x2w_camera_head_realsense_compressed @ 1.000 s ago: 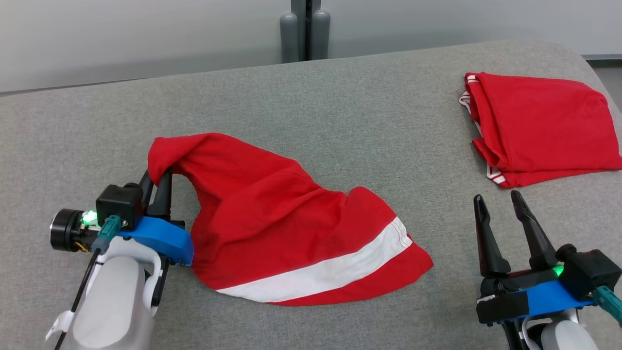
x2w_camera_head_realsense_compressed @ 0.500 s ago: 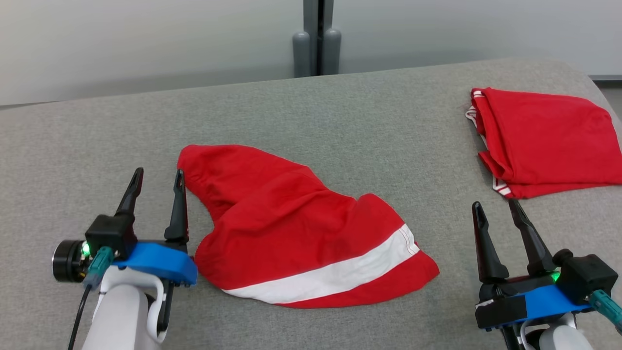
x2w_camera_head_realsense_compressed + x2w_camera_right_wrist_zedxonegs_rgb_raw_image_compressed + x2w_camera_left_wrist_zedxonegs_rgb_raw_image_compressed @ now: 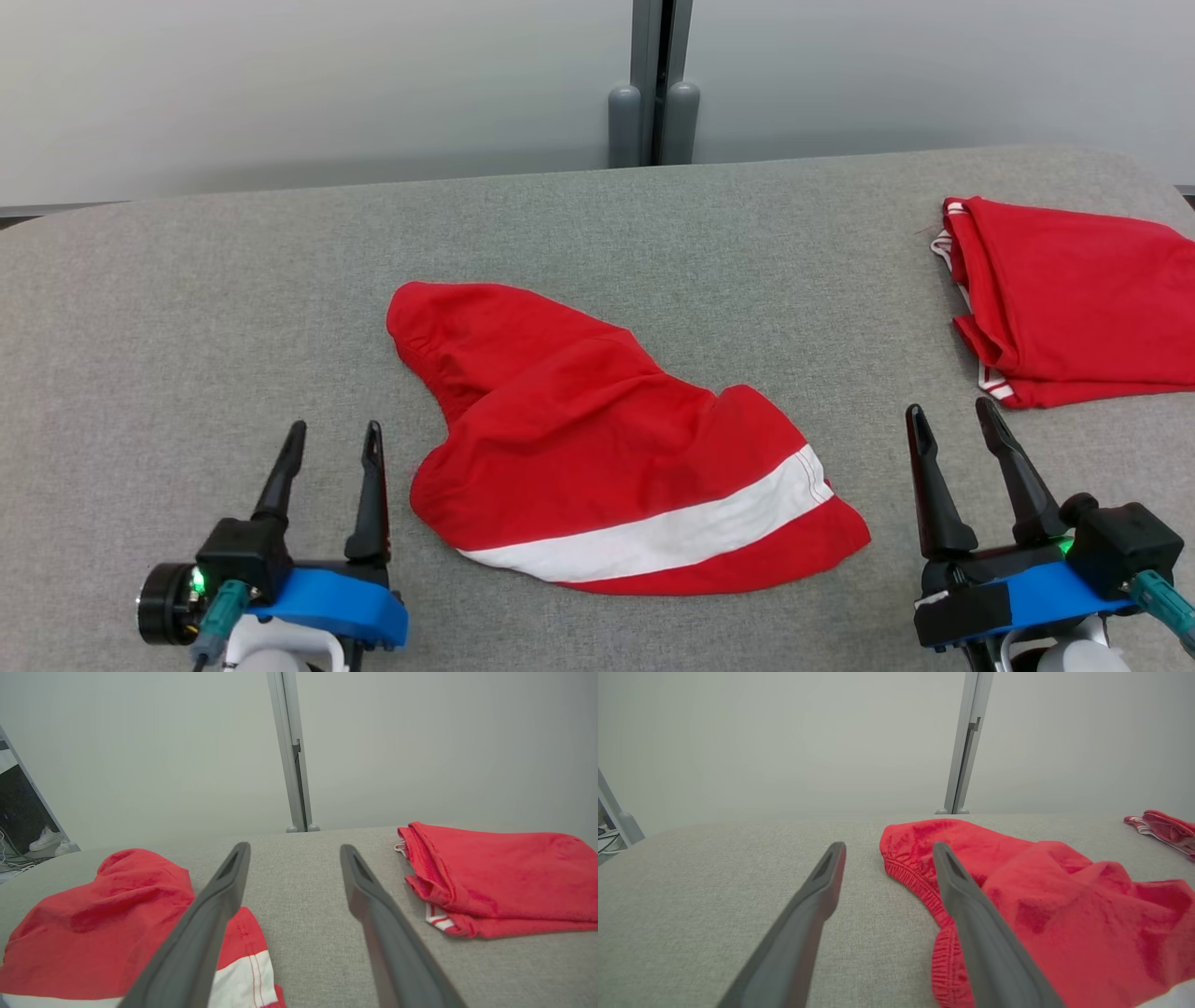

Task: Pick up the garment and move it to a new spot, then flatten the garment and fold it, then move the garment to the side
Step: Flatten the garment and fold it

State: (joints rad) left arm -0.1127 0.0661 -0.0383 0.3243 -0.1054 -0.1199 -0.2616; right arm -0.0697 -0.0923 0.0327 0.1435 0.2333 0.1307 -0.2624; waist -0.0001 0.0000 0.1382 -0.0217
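The folded red garment (image 3: 1083, 299) is running off the right edge of the head view. In the left wrist view, the left gripper (image 3: 888, 845) is hiding part of the garment (image 3: 1064, 924) behind one finger, and the cloth is spilling past the bottom and right edges.

You'll see the garment (image 3: 597, 448) is soft, matt red knit cloth with a puckered elastic edge, and the folded garment (image 3: 1074, 299) is the same cloth. The table (image 3: 187, 327) under them is covered in a coarse, matt grey woven fabric. The left tool (image 3: 335, 427) and right tool (image 3: 948, 409) look like smooth, matt dark plastic, set on blue brackets (image 3: 327, 607) of slightly shiny plastic.
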